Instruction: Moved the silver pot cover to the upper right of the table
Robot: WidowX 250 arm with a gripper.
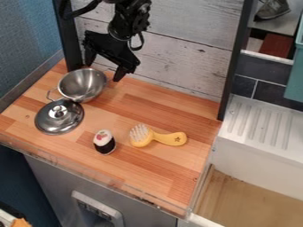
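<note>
A black two-finger gripper (pixel 104 71) hangs at the far left of the wooden table (pixel 148 97), its two fingers spread apart with nothing between them. Its tips are around the far rim of a round steel pot (pixel 83 84), one toward the left and one toward the right; whether either touches the metal cannot be told.

The silver pot cover (pixel 54 120) lies at the table's left, nearer than the gripper and a little to its left, with the pot between them. It is round, so it has no long axis to line up with; its raised knob (pixel 58 111) faces up and looks like the natural grip. The cover's far edge sits right at the pot's near side, beside the wire handle (pixel 52 94), too close to tell contact from a sliver of space.

The next move likely calls for passing over the pot, toward the near left, and down onto the knob. Coming in low could knock the pot.

To the near right of the cover stands a toy sushi roll (pixel 104 142); farther right lies a yellow brush (pixel 157 136), bristles left, handle right. The goal, the far right corner, meets the plank wall (pixel 177 57) and a black post (pixel 234 62). A path between brush and wall seems the easier carry.
</note>
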